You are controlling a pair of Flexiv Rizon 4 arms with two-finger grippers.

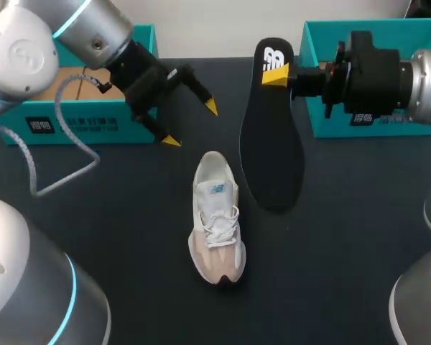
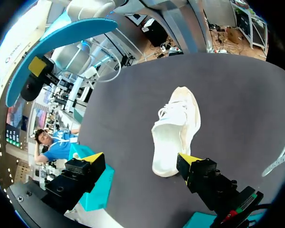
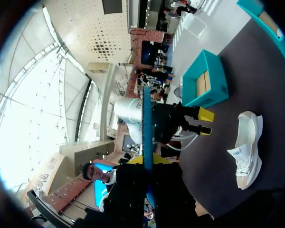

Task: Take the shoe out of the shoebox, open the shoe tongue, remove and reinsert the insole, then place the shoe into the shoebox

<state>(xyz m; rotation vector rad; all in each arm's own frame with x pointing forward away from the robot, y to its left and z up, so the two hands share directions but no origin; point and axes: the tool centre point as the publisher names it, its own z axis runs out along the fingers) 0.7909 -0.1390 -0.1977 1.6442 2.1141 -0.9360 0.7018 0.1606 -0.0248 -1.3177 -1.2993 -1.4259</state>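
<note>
Aloft, right pincer [image 1: 276, 72] clamps the black insole [image 1: 271, 147]; left pincer [image 1: 191, 123] gapes near white-beige shoe [image 1: 217, 223].

Head cam: fixed, high, behind the robot, looking down on the whole desk [image 1: 330, 237], with the shoe [image 1: 217, 219] mid-desk.

Left wrist cam: close to the desk near its far-left corner, tilted down along the left gripper [image 2: 140, 160]. Shoe [image 2: 175, 130] just ahead; beyond it the insole [image 2: 57, 42] in the right gripper [image 2: 36, 66].

Right wrist cam: higher up, faces across the desk toward its left side, insole [image 3: 147, 142] edge-on right in front. It catches the left gripper [image 3: 205, 122], the shoebox [image 3: 211, 80] at the far-left corner, and the shoe [image 3: 247, 147].

Shoe and insole are in all three views. The wrist cams face each other.
</note>
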